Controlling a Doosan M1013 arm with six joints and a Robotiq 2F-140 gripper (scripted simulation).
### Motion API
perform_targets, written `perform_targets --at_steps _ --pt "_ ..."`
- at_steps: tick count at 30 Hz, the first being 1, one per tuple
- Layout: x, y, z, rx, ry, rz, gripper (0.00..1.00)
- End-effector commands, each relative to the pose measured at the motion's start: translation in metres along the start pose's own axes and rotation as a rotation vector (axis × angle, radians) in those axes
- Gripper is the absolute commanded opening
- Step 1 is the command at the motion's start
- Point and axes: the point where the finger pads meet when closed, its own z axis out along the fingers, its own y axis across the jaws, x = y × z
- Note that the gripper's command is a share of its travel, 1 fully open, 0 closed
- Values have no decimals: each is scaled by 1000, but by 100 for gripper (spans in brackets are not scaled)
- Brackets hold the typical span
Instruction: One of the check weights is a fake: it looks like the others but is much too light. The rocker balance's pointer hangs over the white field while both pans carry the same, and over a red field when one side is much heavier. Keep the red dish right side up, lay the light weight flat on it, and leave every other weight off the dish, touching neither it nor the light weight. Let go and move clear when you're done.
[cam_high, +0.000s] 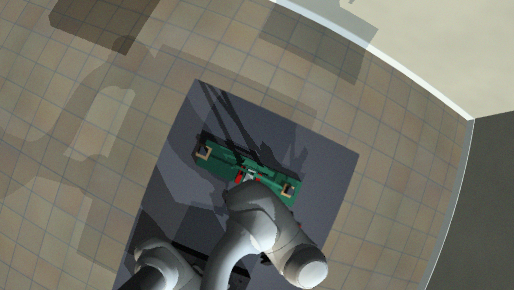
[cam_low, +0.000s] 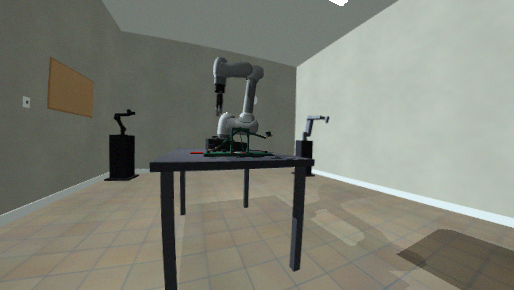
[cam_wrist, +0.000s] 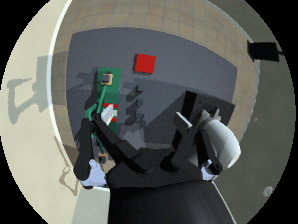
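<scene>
- And here's the arm (cam_high: 260, 227) (cam_low: 235, 69) (cam_wrist: 226, 142), bent high over the counter (cam_high: 330, 150) (cam_low: 230, 165) (cam_wrist: 190, 72) in the exterior view, its end effector (cam_low: 219, 112) (cam_wrist: 144, 114) pointing down!
- Fingers wide apart on that end effector, nothing between them, well above the counter.
- Over to the red dish (cam_low: 196, 152) (cam_wrist: 145, 64): it lies on the counter, upper middle of the wrist view, with no weight on it. From the side it shows as a thin red strip, left of the balance.
- Now the green balance (cam_high: 215, 168) (cam_low: 232, 142) (cam_wrist: 114, 90), running down the left part of the wrist view, and its beam is tilted in the exterior view: right end up, left end down!
- One dark weight sits in each pan: the upper weight (cam_wrist: 106, 78) near the top of the balance in the wrist view, the lower weight (cam_wrist: 103, 158) down by the finger at lower left.
- Three more dark weights (cam_wrist: 136, 106) stand in a column on the counter, between the balance and the arm's base, below the dish and apart from it.
- Which weight is the light one? Cannot tell from looks. The pointer is too small and crowded to read against its red and white fields.
</scene>
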Motion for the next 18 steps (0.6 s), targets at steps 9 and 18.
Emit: perform_targets --at_steps 9,18 --pt "-46 0 0 0 0 0 100" --pt "-110 0 0 0 0 0 100"
